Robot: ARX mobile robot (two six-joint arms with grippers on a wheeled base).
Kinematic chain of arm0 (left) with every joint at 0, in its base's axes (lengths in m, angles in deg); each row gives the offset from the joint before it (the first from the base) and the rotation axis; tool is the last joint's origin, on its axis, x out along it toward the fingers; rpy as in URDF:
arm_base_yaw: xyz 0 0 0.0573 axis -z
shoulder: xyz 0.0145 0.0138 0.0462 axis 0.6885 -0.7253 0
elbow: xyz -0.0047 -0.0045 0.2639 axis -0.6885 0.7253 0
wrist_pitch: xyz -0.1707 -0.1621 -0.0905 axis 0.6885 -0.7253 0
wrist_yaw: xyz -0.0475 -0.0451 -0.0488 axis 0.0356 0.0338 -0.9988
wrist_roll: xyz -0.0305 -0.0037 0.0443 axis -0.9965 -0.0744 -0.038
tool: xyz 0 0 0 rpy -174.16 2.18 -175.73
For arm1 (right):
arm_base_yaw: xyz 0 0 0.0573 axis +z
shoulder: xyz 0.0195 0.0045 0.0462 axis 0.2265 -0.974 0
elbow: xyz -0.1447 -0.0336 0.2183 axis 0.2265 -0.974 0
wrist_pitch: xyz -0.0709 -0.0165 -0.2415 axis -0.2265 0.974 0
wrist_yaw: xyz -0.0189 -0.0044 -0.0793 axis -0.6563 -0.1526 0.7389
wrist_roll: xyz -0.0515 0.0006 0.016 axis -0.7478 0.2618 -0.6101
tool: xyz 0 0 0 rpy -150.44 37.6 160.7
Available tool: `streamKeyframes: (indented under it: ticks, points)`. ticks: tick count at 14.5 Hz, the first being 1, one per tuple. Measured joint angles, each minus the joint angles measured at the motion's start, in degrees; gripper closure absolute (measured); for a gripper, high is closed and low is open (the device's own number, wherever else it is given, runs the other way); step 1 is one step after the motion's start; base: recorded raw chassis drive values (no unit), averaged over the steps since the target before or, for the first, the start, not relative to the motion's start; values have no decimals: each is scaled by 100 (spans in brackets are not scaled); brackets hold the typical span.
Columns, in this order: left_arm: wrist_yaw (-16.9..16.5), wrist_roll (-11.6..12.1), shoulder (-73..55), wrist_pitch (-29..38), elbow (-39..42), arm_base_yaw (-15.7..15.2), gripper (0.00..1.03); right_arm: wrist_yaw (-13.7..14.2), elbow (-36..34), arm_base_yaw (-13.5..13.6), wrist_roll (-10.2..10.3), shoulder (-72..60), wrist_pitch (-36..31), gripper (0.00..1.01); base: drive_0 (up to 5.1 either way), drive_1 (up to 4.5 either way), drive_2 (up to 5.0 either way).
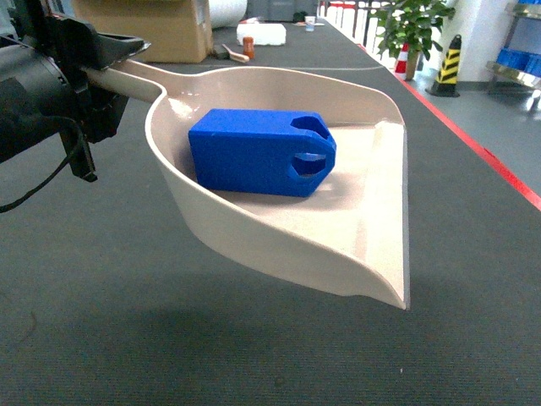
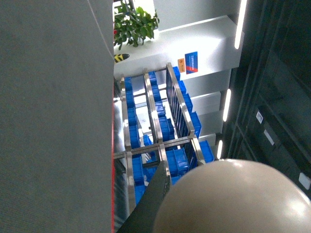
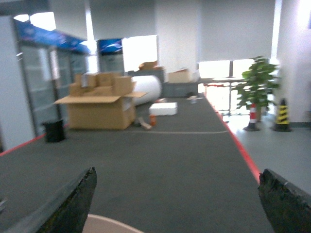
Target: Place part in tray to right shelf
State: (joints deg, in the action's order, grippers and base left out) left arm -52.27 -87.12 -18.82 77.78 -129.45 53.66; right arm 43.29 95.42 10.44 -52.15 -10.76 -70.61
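One tray (image 1: 355,228), one part (image 1: 254,152) – the blue block lay inside the tray, resting on the floor against the rear wall, its bevelled, slotted end pointing toward the tray's open lip. The tray hung clear of the dark table (image 1: 101,321), casting a shadow beneath it. Left gripper (image 1: 101,51) was clamped on the tray's handle at the far end from the lip; the handle-to-lip axis ran away from those jaws toward the right of the head view, so the load sat well out from the grasp. Right gripper (image 3: 177,194) carried nothing, its two fingers spread wide above the table, with only a sliver of the tray's rim at the bottom of its own view. Left arm was clearly the one doing the carrying. The right shelf (image 2: 160,141) showed in the left wrist view beyond the tray's underside – steel rails with several blue crates (image 2: 177,160) (count unclear). Judged: the transfer remained, with the lip tilted slightly down, so the part could slide out.
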Motion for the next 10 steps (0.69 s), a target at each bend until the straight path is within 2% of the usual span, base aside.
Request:
streamKeyframes:
  ticks: [3,5,6,7,9,10]
  points:
    - [-4,0,0,0,0,0,91,7,-525,-291,-195,273,-466,3,0,0,0]
    - [-2,2,0,-2,0,0,91,-90,-774,-428,-286,472,-389,3,0,0,0]
    - [-2,0,0,-2,0,0,91,-238,-1036,-529,-348,678,-319,3,0,0,0]
    - [13,0,0,0,0,-20,91,-391,-1416,-553,-444,848,-291,3,0,0,0]
    - [-4,-2,0,15,0,-11,91,-476,-1410,-546,-529,798,-308,3,0,0,0]
    - [-2,0,-2,-7,0,0,91,-479,-1408,-546,-557,800,-306,3,496,-235,-235]
